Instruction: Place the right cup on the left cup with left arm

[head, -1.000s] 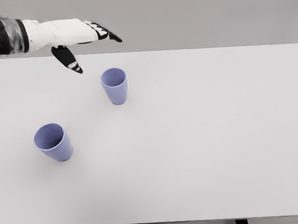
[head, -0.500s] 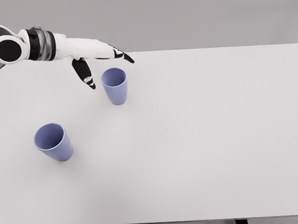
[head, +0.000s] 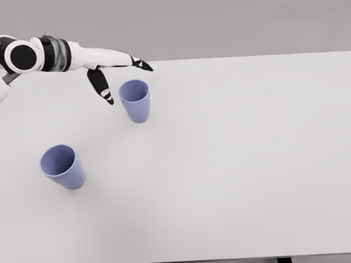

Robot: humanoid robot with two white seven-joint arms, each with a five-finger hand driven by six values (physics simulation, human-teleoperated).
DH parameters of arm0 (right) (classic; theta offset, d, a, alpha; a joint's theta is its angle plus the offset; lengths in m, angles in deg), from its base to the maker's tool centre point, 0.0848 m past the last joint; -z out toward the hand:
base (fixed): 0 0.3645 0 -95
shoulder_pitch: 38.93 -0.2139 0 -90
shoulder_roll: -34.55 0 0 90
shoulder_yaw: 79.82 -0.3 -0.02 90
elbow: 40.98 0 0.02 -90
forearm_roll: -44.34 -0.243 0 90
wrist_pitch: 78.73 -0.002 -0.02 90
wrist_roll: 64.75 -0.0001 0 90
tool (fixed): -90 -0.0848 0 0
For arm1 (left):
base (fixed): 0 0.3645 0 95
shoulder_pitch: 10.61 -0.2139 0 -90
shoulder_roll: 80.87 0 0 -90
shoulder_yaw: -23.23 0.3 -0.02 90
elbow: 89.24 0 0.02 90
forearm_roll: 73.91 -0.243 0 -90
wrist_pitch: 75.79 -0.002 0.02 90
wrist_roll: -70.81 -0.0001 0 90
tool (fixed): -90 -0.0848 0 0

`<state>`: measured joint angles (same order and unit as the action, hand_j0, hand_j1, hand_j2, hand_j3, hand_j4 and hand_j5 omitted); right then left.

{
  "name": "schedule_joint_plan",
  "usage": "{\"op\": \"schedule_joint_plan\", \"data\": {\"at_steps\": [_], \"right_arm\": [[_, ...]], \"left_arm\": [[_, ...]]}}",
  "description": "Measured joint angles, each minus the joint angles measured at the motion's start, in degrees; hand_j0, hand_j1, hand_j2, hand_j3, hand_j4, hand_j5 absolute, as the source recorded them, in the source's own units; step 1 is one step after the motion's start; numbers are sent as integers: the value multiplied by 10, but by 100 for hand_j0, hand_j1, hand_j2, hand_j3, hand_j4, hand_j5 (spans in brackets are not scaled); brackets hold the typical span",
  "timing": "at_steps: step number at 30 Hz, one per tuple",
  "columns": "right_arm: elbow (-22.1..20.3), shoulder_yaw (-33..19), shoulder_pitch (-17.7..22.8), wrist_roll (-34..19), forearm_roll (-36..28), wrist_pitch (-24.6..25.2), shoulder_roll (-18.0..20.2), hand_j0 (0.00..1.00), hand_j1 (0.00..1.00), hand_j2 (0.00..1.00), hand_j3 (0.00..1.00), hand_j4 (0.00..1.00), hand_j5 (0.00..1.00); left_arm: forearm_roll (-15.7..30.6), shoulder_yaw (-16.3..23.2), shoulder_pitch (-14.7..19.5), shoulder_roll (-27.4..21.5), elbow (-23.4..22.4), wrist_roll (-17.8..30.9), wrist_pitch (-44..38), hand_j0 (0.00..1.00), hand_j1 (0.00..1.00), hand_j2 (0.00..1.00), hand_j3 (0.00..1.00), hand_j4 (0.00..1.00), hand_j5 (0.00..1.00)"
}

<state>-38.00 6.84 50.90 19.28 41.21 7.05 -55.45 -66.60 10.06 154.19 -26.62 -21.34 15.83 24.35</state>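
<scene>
A plain grey wall fills the background, and below it a wide, flat white table (head: 236, 163) takes up almost the whole view from my head camera. Two dark table legs just show at the bottom edge.

There are two cups on the table, both the same: smooth, lavender-blue, tapered plastic tumblers without handles, standing upright with their open mouths up. The right cup (head: 135, 100) stands toward the far left part of the table. The left cup (head: 62, 166) stands nearer to me and further to the left, well apart from the first. Both look empty inside.

One arm is in view. My white left arm, with black and grey bands near a round black joint, comes in from the upper left corner and reaches across the far edge of the table. My left hand (head: 110, 69) is at the end of it, white on the back with black fingers. The hand is relaxed and spread, holding nothing. The long fingers (head: 138, 64) point to the right, past the far side of the right cup, and the thumb (head: 101, 86) hangs down just beside that cup's left rim. I cannot tell whether the thumb touches the cup; there seems to be a thin gap. The hand sits above and behind the right cup, and well apart from the left cup.
</scene>
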Motion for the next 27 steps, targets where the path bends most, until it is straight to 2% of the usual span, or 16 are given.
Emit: {"op": "schedule_joint_plan", "data": {"at_steps": [6, 27], "right_arm": [[0, 0, 0, 0, 0, 0, 0, 100, 100, 100, 100, 100, 100], [0, 0, 0, 0, 0, 0, 0, 100, 100, 100, 100, 100, 100]], "left_arm": [[-3, 2, -3, 19, -25, 0, -7, 100, 100, 100, 100, 100, 100], [-7, 20, -11, 51, -52, 0, -8, 100, 100, 100, 100, 100, 100]]}}
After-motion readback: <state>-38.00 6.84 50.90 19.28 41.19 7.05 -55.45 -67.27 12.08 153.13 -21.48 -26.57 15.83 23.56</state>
